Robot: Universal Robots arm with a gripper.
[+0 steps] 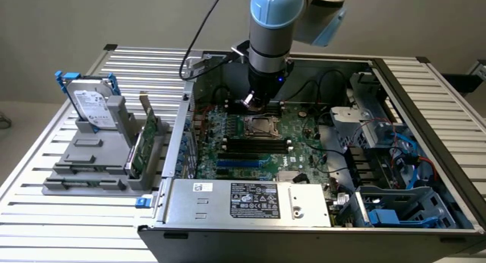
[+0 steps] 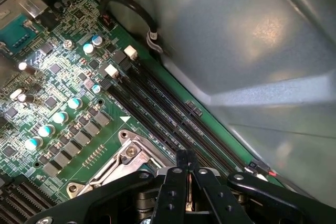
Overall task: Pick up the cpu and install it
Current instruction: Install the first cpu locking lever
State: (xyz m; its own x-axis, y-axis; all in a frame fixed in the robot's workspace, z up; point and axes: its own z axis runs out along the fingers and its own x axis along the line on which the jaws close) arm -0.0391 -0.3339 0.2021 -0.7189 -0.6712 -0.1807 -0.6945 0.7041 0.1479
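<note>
Nearest the exterior camera, the power supply (image 1: 254, 201) caps the front edge of the open computer case (image 1: 425, 160); behind it the dark memory slots (image 1: 256, 144) run across the green motherboard (image 1: 304, 155); just past them sits the socket (image 1: 246, 126) with its metal frame; the pale beige square lying flat inside that frame I take to be the cpu (image 1: 263, 127), a judgement rather than a certainty; being square it offers no long axis, its edges parallel to the frame; just beyond it the gripper (image 1: 254, 102) hangs low over the board, so the chip lies on the camera's side of the tips and a little below them; in the wrist view the gripper (image 2: 184, 157) has its black fingers pressed together, nothing visible between them, the socket frame just beside; farthest back stands the case's rear wall.
</note>
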